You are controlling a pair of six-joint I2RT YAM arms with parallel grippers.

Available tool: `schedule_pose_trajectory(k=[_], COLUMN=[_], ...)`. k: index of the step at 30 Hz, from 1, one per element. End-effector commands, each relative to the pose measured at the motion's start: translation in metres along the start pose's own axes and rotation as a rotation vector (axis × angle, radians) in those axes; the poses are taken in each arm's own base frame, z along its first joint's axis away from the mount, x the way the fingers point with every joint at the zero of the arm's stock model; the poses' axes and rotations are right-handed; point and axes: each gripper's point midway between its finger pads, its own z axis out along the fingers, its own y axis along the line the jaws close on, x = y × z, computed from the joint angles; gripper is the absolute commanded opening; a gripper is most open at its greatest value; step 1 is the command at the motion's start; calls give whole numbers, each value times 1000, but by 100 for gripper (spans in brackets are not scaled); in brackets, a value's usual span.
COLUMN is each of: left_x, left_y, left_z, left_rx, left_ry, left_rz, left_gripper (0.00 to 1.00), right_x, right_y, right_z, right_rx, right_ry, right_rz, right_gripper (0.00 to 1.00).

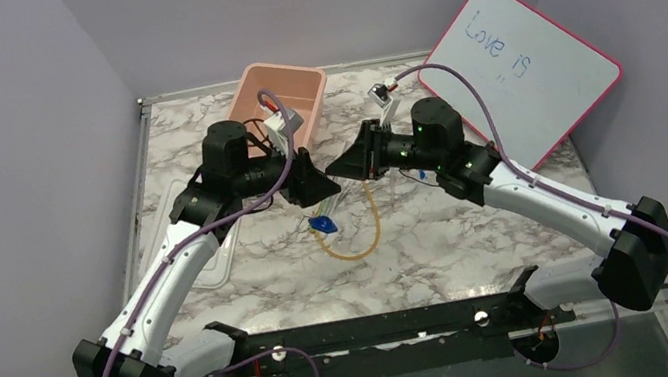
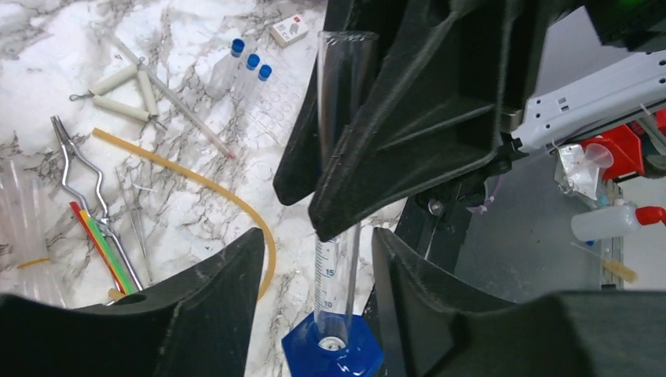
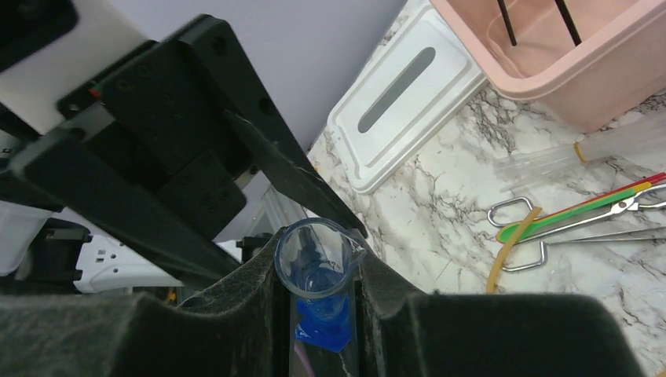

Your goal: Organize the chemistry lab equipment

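Observation:
My right gripper (image 3: 318,271) is shut on a clear graduated cylinder (image 3: 318,255) near its lip and holds it tilted above the table. Its blue base (image 1: 323,223) hangs lowest. My left gripper (image 2: 318,239) is open, its jaws on either side of the lower cylinder (image 2: 334,263) just above the blue base (image 2: 332,349), with gaps on both sides. Both grippers meet at mid-table, the left (image 1: 322,188) and the right (image 1: 339,165). On the marble lie an amber rubber tube (image 2: 196,181), metal tongs (image 2: 78,169), a green-handled tool (image 2: 106,247) and blue-capped tubes (image 2: 245,64).
A pink tub (image 1: 281,101) stands at the back, its white lid (image 3: 400,86) flat on the table beside it. A red-framed whiteboard (image 1: 535,76) leans at the back right. A white-sleeved wire triangle (image 2: 118,86) and a bundle of clear tubes (image 3: 581,153) lie on the marble.

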Motion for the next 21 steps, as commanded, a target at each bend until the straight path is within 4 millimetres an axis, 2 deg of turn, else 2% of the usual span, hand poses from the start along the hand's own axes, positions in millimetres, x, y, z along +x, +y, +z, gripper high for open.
schedule_pose_trajectory(k=[1, 7, 10, 11, 14, 15, 18, 21], left_x=[13, 17, 16, 15, 11, 9, 2, -6], left_y=[-5, -3, -2, 0, 5, 8, 18, 34], left_z=[9, 10, 11, 11, 11, 10, 9, 6], left_rx=[69, 63, 59, 51, 10, -10, -80, -185], left_ry=[32, 38, 37, 36, 23, 18, 4, 8], left_rz=[4, 9, 10, 11, 14, 15, 17, 27], left_gripper=[51, 31, 7, 1, 0, 0, 0, 0], right_x=[-17, -18, -20, -21, -27, -32, -48, -68], right_y=[26, 23, 22, 21, 17, 18, 19, 11], right_z=[-10, -10, -11, -12, -16, -20, -35, -56], right_rx=[-85, -73, -67, -62, -24, -16, 32, 137], right_ry=[-40, -52, -68, -76, -116, -139, -233, -343], right_rz=[-25, -22, -19, -20, -27, -42, -80, -100], right_gripper=[16, 15, 17, 22, 53, 60, 69, 71])
